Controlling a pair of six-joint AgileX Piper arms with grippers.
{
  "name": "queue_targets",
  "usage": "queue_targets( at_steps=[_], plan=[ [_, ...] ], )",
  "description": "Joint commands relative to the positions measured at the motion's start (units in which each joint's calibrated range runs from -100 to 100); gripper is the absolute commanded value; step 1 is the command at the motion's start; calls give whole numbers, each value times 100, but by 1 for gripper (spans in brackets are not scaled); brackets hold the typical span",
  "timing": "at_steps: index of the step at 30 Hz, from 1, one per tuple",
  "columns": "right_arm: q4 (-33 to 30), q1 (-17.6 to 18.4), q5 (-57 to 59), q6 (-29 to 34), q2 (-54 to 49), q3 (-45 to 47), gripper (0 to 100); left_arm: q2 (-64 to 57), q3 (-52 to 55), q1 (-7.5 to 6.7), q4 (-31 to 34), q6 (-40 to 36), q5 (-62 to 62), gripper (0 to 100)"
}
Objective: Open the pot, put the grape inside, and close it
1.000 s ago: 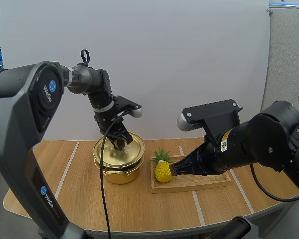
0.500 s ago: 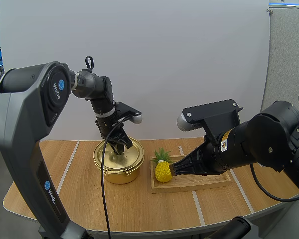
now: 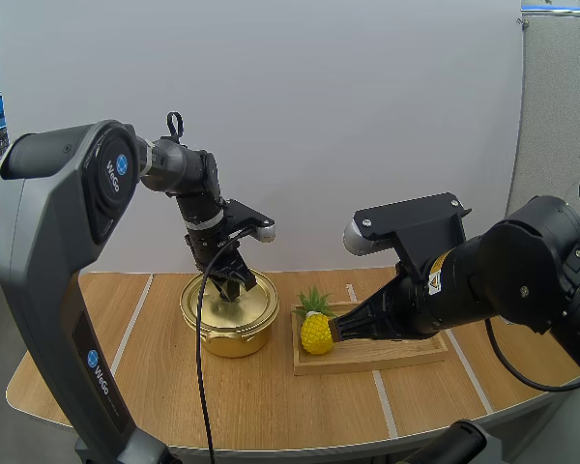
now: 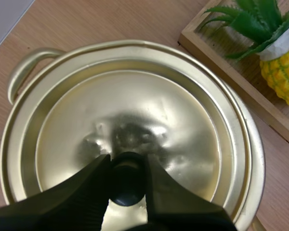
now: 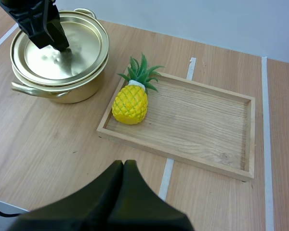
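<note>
Left fingers (image 4: pixel 86 187) around lid knob (image 4: pixel 126 183)

My left arm (image 3: pixel 68 193) reaches forward, wrist bent down. Left gripper (image 3: pixel 234 286) points straight down, fingers (image 4: pixel 89 190) pinching lid knob (image 4: pixel 127 186) between tips. My right arm (image 3: pixel 522 275) low, angled toward left. Right gripper (image 5: pixel 124 166) fingers pressed together, one dark wedge, holding nothing.

- L arm's upper link is seen almost unchanged vs 1 s ago.
- L gripper (image 3: pixel 230 289) is shifted slightly left & lower on lid (image 3: pixel 206 305), at knob (image 4: pixel 126 185).
</note>
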Motion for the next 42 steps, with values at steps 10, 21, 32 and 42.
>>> queue_targets(
  at_steps=[10,21,32,42],
  plan=[
    [-10,-17,-33,13,-55,33,0,-17,-16,-18,-161,63,508,0],
    [-10,-17,-33,13,-55,33,0,-17,-393,-18,-227,45,1004,0],
    [-10,-17,-33,13,-55,33,0,18,-393,-18,-184,45,1022,0],
    [-10,-17,-33,13,-55,33,0,198,-393,-18,-184,22,1135,0]
  ],
)
